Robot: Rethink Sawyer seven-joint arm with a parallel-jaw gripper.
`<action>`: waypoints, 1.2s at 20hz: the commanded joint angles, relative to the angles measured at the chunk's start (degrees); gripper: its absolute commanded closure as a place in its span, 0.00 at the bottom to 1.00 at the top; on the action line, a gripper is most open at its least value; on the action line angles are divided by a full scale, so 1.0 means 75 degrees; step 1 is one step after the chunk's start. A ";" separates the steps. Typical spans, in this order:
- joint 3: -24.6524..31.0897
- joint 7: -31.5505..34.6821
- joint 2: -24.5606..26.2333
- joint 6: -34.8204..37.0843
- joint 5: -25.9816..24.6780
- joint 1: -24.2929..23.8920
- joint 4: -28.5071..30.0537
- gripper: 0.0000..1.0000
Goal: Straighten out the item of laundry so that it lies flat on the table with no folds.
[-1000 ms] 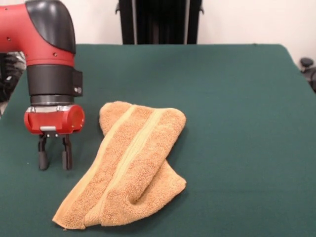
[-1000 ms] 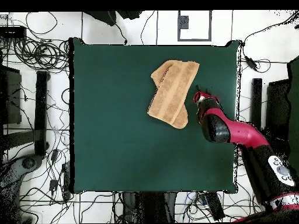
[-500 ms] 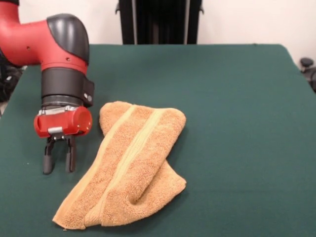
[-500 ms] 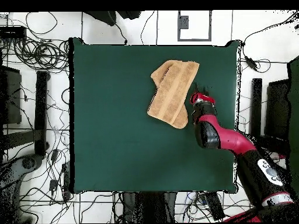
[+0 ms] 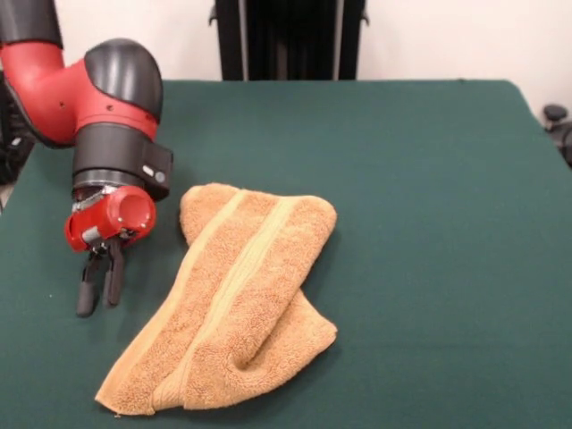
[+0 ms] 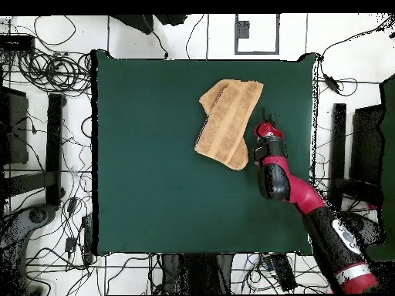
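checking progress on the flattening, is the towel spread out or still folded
Folded. The towel lies doubled over itself on the table, one layer crossing another with a rounded fold at its far end. The pincer hangs beside it, not touching.

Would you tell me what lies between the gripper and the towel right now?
Only bare table: the front view shows green cloth between the gripper and the towel.

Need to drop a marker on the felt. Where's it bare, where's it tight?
Bare: the table from the towel across to the far side edge, plus the strip toward the robot's base. Tight: the narrow gap between the towel and the claw, near the other side edge.
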 commanded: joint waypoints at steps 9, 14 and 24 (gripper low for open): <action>0.1833 0.1145 0.3825 0.3819 0.2009 -0.0610 0.1577 0.00; 0.1829 0.1188 0.3937 0.3667 0.2598 -0.0621 0.1789 0.00; 0.1828 0.1007 0.4095 0.3822 0.3066 -0.0835 0.1943 0.00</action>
